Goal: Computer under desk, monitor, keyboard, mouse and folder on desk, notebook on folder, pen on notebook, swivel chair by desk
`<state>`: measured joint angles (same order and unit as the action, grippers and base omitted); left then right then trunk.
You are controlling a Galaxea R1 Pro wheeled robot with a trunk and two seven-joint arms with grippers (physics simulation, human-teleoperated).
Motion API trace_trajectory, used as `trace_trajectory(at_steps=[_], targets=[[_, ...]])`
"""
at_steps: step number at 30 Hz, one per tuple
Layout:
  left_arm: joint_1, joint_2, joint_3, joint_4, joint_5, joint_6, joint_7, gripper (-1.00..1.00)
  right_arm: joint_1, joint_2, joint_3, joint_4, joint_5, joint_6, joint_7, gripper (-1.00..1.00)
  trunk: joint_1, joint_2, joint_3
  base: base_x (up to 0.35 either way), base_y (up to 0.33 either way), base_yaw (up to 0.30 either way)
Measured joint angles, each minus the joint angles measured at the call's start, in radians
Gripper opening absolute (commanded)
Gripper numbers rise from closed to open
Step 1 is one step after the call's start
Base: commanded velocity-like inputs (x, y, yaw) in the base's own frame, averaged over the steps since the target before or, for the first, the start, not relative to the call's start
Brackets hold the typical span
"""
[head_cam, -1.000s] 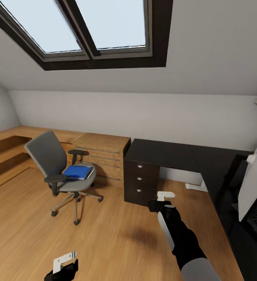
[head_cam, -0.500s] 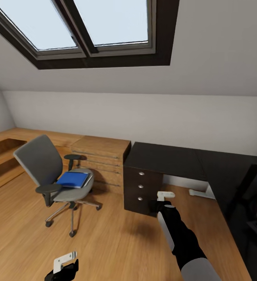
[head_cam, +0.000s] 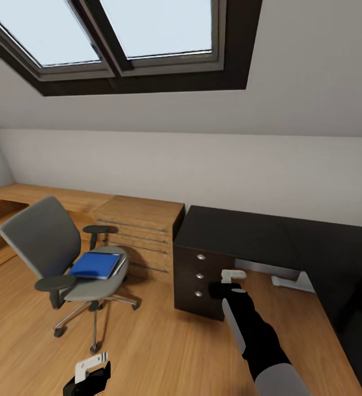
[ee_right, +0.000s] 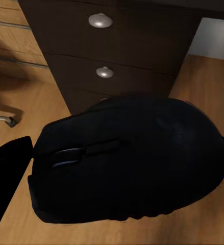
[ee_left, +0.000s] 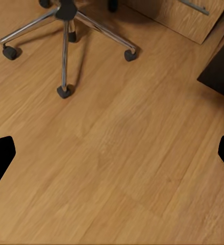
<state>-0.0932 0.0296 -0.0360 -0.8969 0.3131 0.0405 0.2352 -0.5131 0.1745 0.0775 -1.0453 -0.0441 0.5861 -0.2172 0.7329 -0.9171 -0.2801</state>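
From my head, the blue folder [head_cam: 94,265] lies on the swivel chair [head_cam: 65,263], left of the desk [head_cam: 258,234]. My left gripper [ee_left: 112,153] hangs spread over bare floor [ee_left: 117,168]. My right gripper [ee_right: 127,168] clasps the black mouse [ee_right: 127,163] before the drawer unit [ee_right: 112,56].

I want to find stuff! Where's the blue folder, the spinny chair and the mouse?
folder [head_cam: 94,265], head view, middle of blue cover.
swivel chair [head_cam: 40,238], head view, grey backrest.
mouse [ee_right: 127,158], right wrist view, black top shell.
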Motion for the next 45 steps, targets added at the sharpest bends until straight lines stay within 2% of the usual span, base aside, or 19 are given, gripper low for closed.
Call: trace_trajectory(at_steps=[8, 15, 41, 45], targets=[[0.000, 0.000, 0.000, 0.000, 0.000, 0.000, 0.000, 1.00, 0.000, 0.000, 0.025, 0.000, 0.000, -0.003, -0.004, -1.00, 0.000, 0.000, 0.001, 0.330, 0.000, 0.127], [0.000, -0.001, 0.000, 0.000, 0.000, 0.000, 0.000, 1.00, 0.000, 0.000, 0.031, 0.000, 0.000, -0.011, -0.004, -1.00, 0.000, 0.000, 0.002, 0.330, 0.000, 0.181], [0.000, -0.002, -0.001, 0.001, 0.000, 0.002, 0.000, 1.00, 0.000, 0.000, 0.031, 0.009, 0.000, -0.013, 0.003, -1.00, 0.000, 0.000, 0.002, 0.330, 0.000, 0.001], [0.000, -0.003, -0.001, 0.001, 0.001, 0.002, 0.000, 1.00, 0.000, 0.000, 0.037, 0.052, 0.000, -0.032, 0.003, -1.00, 0.000, 0.000, 0.002, 0.330, 0.000, 0.000]])
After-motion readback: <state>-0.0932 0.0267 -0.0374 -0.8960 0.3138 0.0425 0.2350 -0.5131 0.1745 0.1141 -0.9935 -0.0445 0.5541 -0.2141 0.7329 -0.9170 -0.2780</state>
